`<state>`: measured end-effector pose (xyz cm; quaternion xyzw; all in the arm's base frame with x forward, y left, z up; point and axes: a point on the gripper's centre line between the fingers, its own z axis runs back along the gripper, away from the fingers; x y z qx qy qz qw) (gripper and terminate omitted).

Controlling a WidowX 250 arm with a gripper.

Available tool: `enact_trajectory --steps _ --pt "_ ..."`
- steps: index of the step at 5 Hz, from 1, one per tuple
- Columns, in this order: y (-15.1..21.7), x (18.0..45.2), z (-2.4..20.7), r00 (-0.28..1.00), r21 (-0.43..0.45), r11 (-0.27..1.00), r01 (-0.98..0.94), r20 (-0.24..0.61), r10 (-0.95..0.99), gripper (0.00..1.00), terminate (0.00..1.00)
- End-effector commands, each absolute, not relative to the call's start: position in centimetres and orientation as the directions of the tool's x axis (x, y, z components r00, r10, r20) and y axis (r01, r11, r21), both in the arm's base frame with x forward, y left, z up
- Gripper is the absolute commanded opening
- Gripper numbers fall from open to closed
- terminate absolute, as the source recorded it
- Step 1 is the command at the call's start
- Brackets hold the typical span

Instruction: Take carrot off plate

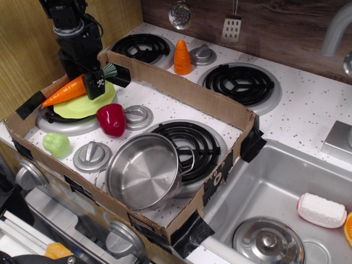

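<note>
The carrot (65, 92) is long and orange, with a dark green leafy top (109, 69). It lies tilted over the back left of the lime-green plate (82, 106), its tip pointing left past the plate's rim. My gripper (92, 82) comes down from above and is shut on the carrot's thick end, near the leaves. One black finger (99, 83) shows in front of the carrot. The plate rests on the front left burner.
A red pepper (111, 119) touches the plate's right edge. Silver knobs (137, 116) (92, 156), a green toy (56, 144) and a steel pot (144, 171) sit nearby. A cardboard wall (181, 88) fences the area. A stubby orange cone (182, 57) stands behind it.
</note>
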<state>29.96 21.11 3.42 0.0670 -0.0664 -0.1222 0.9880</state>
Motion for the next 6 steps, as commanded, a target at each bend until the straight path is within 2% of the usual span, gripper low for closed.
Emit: enact_trajectory --steps 1,2,4,6 --pt "22.2 30.4 4.8 0.963 0.158 0.966 0.203 0.148 -0.226 1.00 0.00" --pt "22.6 30.3 5.2 0.964 0.157 0.966 0.204 0.142 -0.226 0.00 0.00" --pt "22.2 30.6 6.1 0.965 0.197 0.961 0.194 0.140 -0.223 0.00 0.00" --pt "20.2 31.7 10.4 0.992 0.249 0.968 0.027 0.117 -0.058 0.00 0.00"
